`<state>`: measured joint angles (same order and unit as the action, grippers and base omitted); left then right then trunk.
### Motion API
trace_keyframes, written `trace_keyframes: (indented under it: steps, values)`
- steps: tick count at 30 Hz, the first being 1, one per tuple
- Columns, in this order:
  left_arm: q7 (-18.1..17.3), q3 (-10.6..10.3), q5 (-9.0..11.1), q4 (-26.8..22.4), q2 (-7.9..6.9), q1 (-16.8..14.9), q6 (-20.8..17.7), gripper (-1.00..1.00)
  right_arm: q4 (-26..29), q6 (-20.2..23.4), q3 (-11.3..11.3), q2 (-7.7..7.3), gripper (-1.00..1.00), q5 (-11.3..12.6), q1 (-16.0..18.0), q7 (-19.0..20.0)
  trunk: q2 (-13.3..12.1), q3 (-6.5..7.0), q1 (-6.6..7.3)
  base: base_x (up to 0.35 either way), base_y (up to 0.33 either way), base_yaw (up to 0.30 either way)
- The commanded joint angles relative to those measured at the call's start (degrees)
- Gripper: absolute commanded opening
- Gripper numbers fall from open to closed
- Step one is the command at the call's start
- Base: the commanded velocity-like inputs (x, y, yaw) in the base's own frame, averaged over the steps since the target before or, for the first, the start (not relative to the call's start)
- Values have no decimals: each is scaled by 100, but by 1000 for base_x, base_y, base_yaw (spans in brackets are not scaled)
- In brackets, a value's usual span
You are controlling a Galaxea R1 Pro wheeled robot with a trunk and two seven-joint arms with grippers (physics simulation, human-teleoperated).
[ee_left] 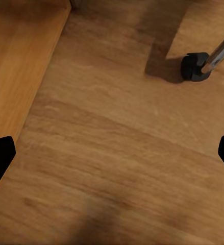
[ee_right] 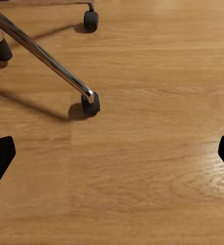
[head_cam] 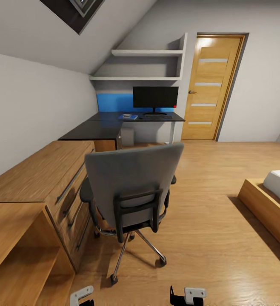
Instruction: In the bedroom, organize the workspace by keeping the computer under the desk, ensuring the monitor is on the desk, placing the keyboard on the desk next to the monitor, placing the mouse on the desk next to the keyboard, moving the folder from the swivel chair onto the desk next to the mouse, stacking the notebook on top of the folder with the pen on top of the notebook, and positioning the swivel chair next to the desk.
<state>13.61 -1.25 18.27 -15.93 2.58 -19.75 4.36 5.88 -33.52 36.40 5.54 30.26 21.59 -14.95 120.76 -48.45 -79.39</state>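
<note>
The swivel chair point(head_cam: 131, 187) stands in the middle of the floor with its grey back toward me, and its seat is hidden behind the back. Beyond it is the black-topped desk point(head_cam: 108, 125). On the desk, the monitor point(head_cam: 155, 97) stands upright and the blue folder point(head_cam: 127, 116) lies left of its base, with a small grey notebook point(head_cam: 127, 115) on top. A pale computer point(head_cam: 127, 137) sits under the desk. Keyboard, mouse and pen are too small to make out. My left gripper point(ee_left: 112, 158) and right gripper point(ee_right: 112, 158) hang open over bare floor, near the chair's castors point(ee_right: 90, 103).
Low light-wood cabinets point(head_cam: 38, 187) line the left wall beside the chair. A bed frame point(head_cam: 267, 208) juts in at the right. A wooden door point(head_cam: 210, 85) is at the back right, and shelves point(head_cam: 144, 53) hang above the desk. Open floor lies right of the chair.
</note>
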Motion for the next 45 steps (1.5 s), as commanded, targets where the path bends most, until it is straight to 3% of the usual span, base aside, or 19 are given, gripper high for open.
trace_keyframes:
  steps: [1,25,29,37,45]
  values:
    - [18,-15,36,2,2,-3,21,100,-1,-9,52,5,100,12,4,-44,44,-24,-22,0,0,0]
    - [27,-23,44,7,-6,-3,123,100,4,-196,61,-6,100,2,4,-29,1006,-455,-549,0,0,0]
    - [20,-25,51,-335,8,-21,-21,100,134,-170,37,-101,100,1,75,-27,1167,-526,-637,0,0,0]
    - [40,-32,42,-1071,73,-304,-995,100,392,334,24,-271,100,32,787,-54,1488,-670,-812,0,0,0]
    - [44,-33,52,-1148,68,-1020,-1510,100,433,1286,6,-501,100,77,1755,-53,1808,-814,-988,0,0,0]
